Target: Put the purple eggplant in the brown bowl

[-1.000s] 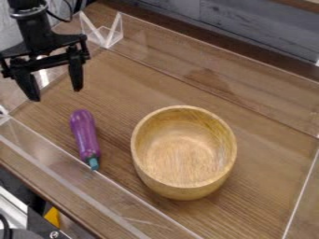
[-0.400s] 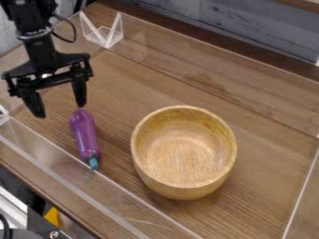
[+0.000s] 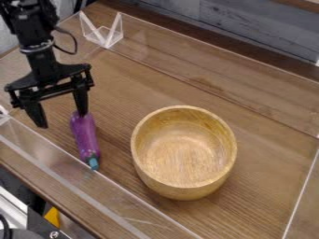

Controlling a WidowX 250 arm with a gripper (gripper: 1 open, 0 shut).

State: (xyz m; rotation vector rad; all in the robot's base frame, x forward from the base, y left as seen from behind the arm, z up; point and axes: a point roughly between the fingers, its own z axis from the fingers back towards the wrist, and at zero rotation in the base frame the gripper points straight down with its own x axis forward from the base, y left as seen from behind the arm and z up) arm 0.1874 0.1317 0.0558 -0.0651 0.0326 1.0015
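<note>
Since the earlier frame, the gripper (image 3: 58, 104) has been lowered and brought nearer the purple eggplant (image 3: 84, 137), so that its spread, empty jaws now hang just above the eggplant's upper end. The eggplant is seen lying flat on the wooden bench (image 3: 187, 79), just left of the brown bowl (image 3: 185, 151) and not touching it. Its long axis is laid nearly up and down the picture, slightly slanted, with the teal stem tip pointed toward the near edge and the rounded purple end pointed away. A light, stiff, glossy toy is judged likely, so slipping under a loose pinch may be expected. Hold is best taken across the thicker middle, though whether the jaws are squarely aligned cannot quite be told from this view.
</note>
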